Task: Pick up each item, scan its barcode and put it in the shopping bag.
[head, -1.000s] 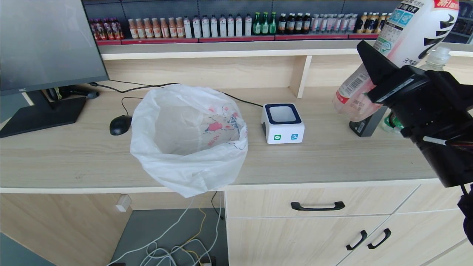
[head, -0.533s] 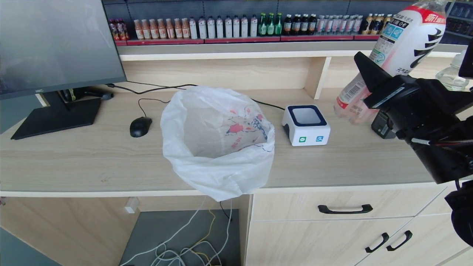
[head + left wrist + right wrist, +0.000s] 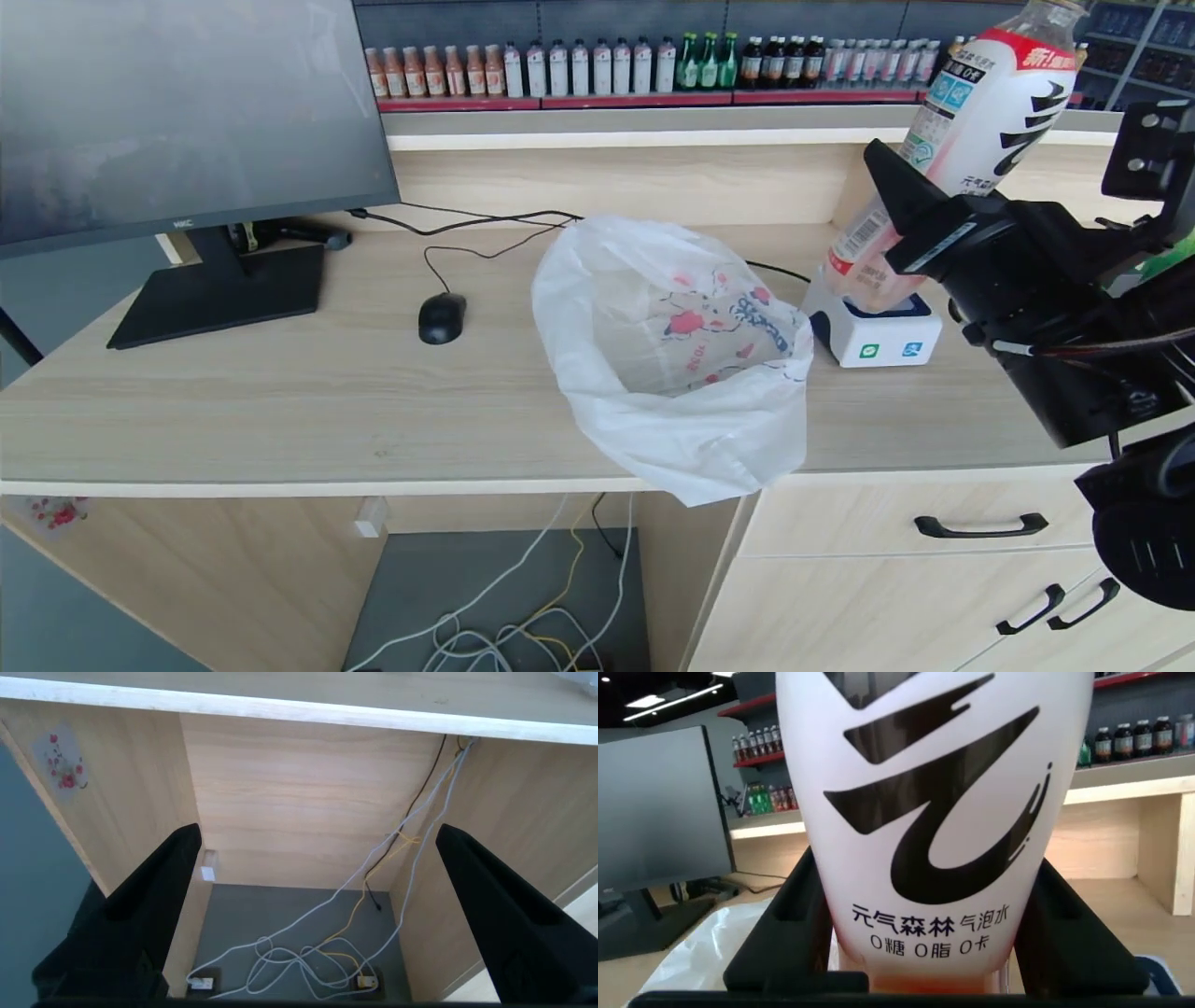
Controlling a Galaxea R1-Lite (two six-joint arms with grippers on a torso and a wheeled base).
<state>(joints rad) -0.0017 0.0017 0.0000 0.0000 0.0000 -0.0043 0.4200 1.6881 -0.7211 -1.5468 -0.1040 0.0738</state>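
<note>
The bottle (image 3: 971, 131) is clamped in the right hand (image 3: 924, 938) over the scanner (image 3: 878, 338); placement in the shopping bag (image 3: 681, 411) is judged outstanding.

On the counter (image 3: 280, 401), the shopping bag (image 3: 672, 373) stands at the front edge. The scanner (image 3: 878, 338) sits just beside it at 2 o'clock, with the bottle (image 3: 980, 103) above it. The mouse (image 3: 442, 317) lies at the bag's 10 o'clock, and the monitor (image 3: 177, 112) stands farther out along the same bearing.

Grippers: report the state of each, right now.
Left gripper: open, holding nothing.
Right gripper: closed on the drink bottle.
</note>
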